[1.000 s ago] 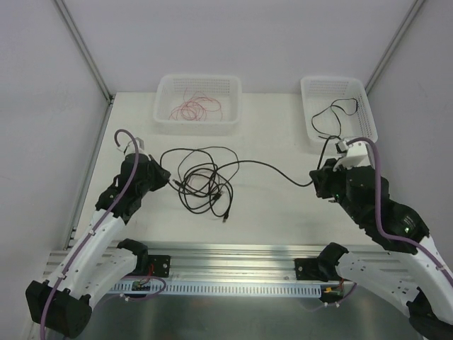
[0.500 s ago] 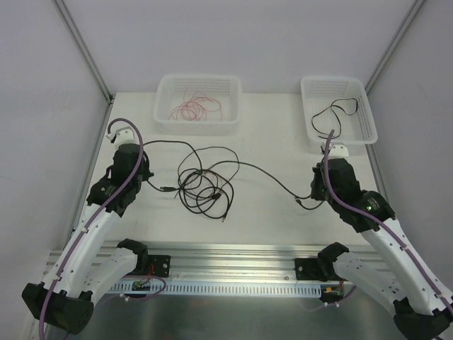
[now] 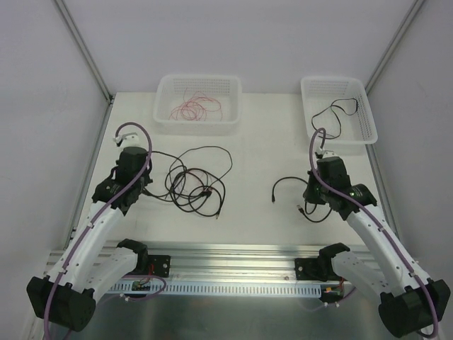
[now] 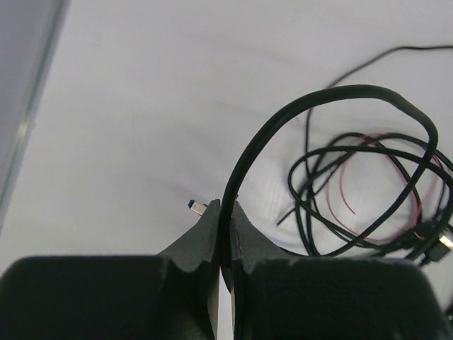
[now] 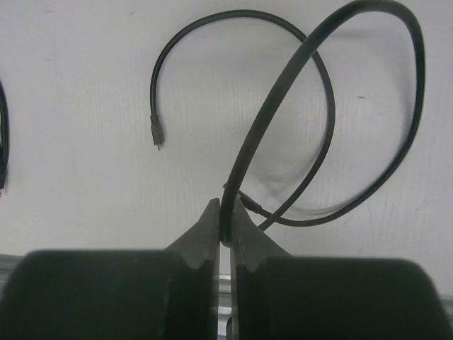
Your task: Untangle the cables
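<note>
A tangle of black cables (image 3: 195, 185) with a fine red-pink wire in it lies left of centre. My left gripper (image 3: 141, 183) is at its left edge. In the left wrist view this gripper (image 4: 225, 207) is shut on a black cable (image 4: 318, 95) that arcs right into the tangle (image 4: 368, 191). A small blue-tipped plug (image 4: 196, 206) lies by the left fingertip. A separate black cable (image 3: 287, 183) lies apart at centre-right. My right gripper (image 3: 311, 195) is shut on it. In the right wrist view it loops (image 5: 414, 71) above the gripper (image 5: 225, 205), and its free end (image 5: 157, 138) rests on the table.
At the back a white basket (image 3: 164, 120) holds coiled red-pink wires (image 3: 197, 108). A second white basket (image 3: 368, 134) at the back right holds a black cable (image 3: 336, 113). A metal rail (image 3: 226, 258) runs along the near edge, and walls stand on both sides.
The long black cable that ran from the tangle to my right gripper has slipped out of the tangle and now lies by that gripper. The left gripper drew the tangle leftward.
</note>
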Motion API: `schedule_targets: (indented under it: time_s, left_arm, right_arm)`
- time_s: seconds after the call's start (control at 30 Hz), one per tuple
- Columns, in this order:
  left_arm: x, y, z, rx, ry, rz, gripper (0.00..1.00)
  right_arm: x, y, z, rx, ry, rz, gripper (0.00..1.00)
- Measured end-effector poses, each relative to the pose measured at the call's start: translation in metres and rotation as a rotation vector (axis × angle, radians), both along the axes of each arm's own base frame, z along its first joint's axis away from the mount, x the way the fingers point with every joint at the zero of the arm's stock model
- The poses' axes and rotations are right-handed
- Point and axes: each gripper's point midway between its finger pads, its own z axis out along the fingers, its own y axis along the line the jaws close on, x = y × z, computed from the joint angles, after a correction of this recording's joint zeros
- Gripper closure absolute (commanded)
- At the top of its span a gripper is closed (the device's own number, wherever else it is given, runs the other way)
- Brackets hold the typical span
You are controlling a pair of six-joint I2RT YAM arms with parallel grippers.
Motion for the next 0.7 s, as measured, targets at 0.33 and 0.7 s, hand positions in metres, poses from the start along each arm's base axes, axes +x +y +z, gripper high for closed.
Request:
schedule_targets:
  time_s: [0.33,0.7]
  left_arm:
    - [0.002,-0.101,-0.03,-0.344,0.126,-0.439,0.75]
    - [-0.002,-0.116,-0.031,-0.386,0.136,-0.524,0.11]
  right_arm:
    - [0.001,0.042,-0.037,0.086,0.129,0.125,0.7]
    - [-0.005,0.058,-0.07,0.002,0.234,0.142,0.18]
